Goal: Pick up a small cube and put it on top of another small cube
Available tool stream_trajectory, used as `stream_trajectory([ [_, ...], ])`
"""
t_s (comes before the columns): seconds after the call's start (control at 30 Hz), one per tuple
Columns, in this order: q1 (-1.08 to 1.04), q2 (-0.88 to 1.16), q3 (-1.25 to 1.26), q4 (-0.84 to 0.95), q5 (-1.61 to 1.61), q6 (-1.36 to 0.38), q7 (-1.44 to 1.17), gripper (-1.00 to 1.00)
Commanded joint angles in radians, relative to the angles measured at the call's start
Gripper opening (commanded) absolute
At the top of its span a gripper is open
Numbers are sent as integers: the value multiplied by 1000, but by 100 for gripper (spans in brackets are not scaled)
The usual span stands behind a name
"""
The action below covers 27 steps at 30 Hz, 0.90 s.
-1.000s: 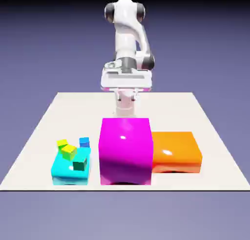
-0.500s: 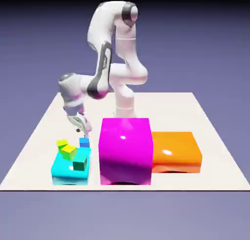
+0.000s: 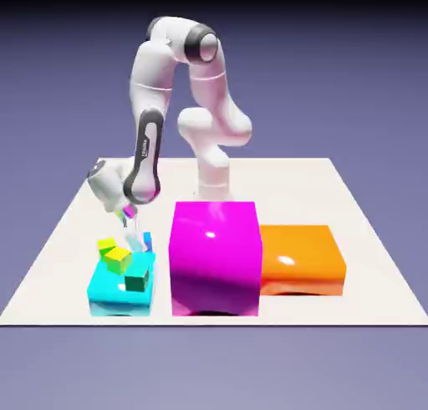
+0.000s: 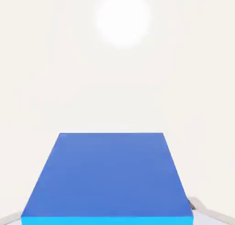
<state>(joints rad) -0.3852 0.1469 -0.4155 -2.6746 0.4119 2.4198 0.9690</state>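
The arm (image 3: pixel 155 108) is white with dark grey joints, and a touch of magenta and cyan shows at its wrist. The table (image 3: pixel 359 225) is pale cream — plain, no pattern. On it, the big block (image 3: pixel 215 254) is glossy magenta, the low block (image 3: pixel 301 258) bright orange and the flat block (image 3: pixel 113 293) cyan. The small cubes differ: one blue cube (image 3: pixel 146 241), one yellow cube (image 3: pixel 106 245), one lime cube (image 3: pixel 118 260), one dark green cube (image 3: pixel 136 276). In the hand view the blue cube (image 4: pixel 110 173) fills the lower frame — medium blue on top, lighter cyan-blue along its near edge.
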Motion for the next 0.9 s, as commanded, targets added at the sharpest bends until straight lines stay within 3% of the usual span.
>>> stream_trajectory([
  [0.0,10,-36,-25,0,-44,-30,32,-100],
  [0.23,38,-80,97,228,-62,-195,170,-100],
  [0.57,19,-13,116,526,5,-403,591,-100],
  [0.73,31,76,150,453,82,-252,533,-100],
  [0.77,31,76,150,453,82,-252,533,100],
  [0.87,24,25,131,495,37,-339,566,100],
])
